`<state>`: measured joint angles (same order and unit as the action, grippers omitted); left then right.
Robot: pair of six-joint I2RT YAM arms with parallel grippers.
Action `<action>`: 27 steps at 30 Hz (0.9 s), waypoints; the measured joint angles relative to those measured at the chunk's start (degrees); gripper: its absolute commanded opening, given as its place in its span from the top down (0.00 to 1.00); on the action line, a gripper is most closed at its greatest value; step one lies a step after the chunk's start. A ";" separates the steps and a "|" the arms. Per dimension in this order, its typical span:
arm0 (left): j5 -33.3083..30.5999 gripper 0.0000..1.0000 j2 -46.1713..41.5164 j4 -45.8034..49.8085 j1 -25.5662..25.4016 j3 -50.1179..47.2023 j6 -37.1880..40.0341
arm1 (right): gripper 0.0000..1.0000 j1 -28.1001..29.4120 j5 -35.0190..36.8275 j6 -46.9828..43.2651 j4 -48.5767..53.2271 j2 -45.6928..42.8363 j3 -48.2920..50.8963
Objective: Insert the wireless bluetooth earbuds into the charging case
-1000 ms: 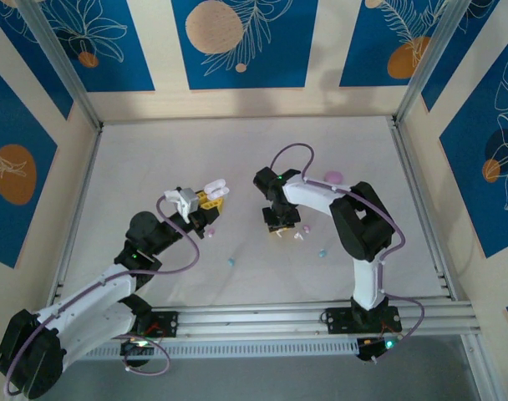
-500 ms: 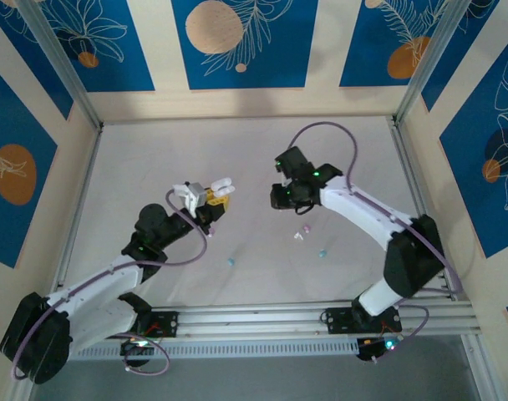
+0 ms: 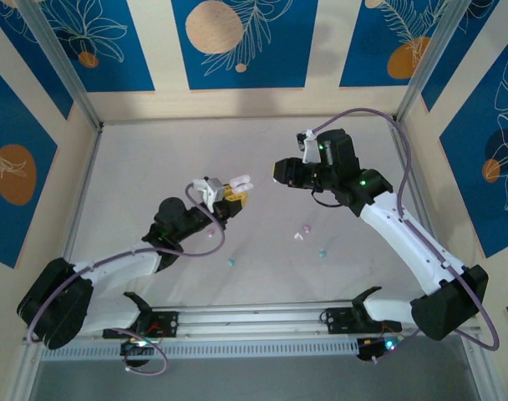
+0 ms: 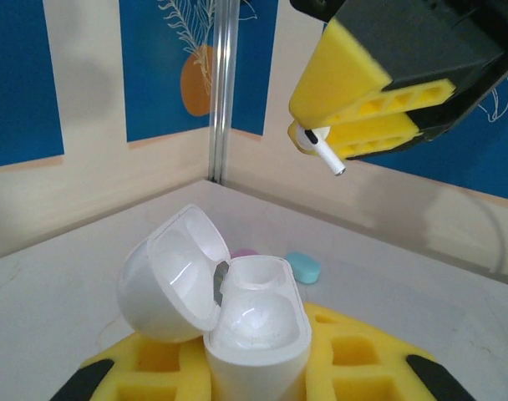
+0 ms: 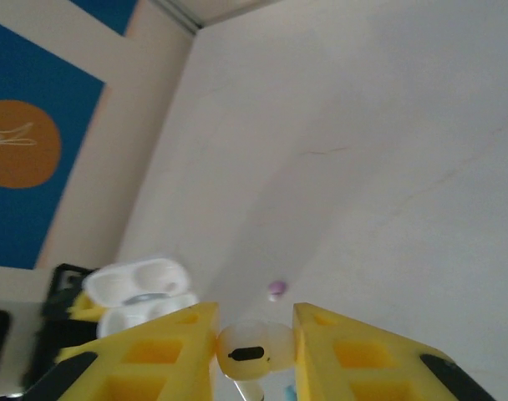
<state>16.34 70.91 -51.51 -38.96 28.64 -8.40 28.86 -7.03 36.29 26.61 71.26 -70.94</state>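
- The left jaws were clamped on the white charging case (image 4: 258,330), gripping its lower body between yellow pads (image 4: 354,359).
- The case stood upright in that grip, with its lid (image 4: 172,276) swung open to the left and the wells facing up.
- In the top view the case (image 3: 237,181) was held out over the middle of the counter (image 3: 154,167).
- The right jaws stood narrow, pinching a white earbud (image 4: 319,149) between their own yellow pads (image 4: 363,92).
- In the left wrist view the earbud's stem stuck out down and to the right.
- The right wrist view showed the same earbud (image 5: 252,351) wedged in the gap between the two pads, with the open case (image 5: 141,296) to the left.
- The held earbud sat above and to the right of the open case, near it but apart.
- Three small objects lay together on the counter under the right arm: a pink object (image 3: 305,227), a second white earbud (image 3: 297,236) just beside it, and a teal object (image 3: 322,251).
- Another teal object (image 3: 231,261) lay well apart from those, close to the left arm.
- Beyond the held case, a teal rounded object (image 4: 302,266) and a pink object (image 4: 244,252) rested on the counter; what they were could not be told.
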 measured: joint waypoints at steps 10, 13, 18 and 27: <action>-2.51 1.00 6.47 -8.46 -2.73 1.05 0.74 | 0.71 4.81 -2.89 3.26 -7.63 0.02 0.00; -3.17 1.00 6.51 -9.81 -2.97 1.11 1.33 | 0.71 6.25 -2.84 3.41 -8.98 0.33 0.00; -3.82 1.00 6.51 -10.36 -3.26 1.11 1.53 | 0.71 8.33 -1.92 3.34 -9.49 1.40 0.00; -4.44 1.00 6.49 -10.67 -3.58 1.11 2.19 | 0.71 11.58 2.12 1.09 -8.92 4.20 -0.33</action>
<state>11.90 77.41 -62.17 -42.54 29.76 -6.22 40.45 -4.91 37.39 17.69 75.46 -71.26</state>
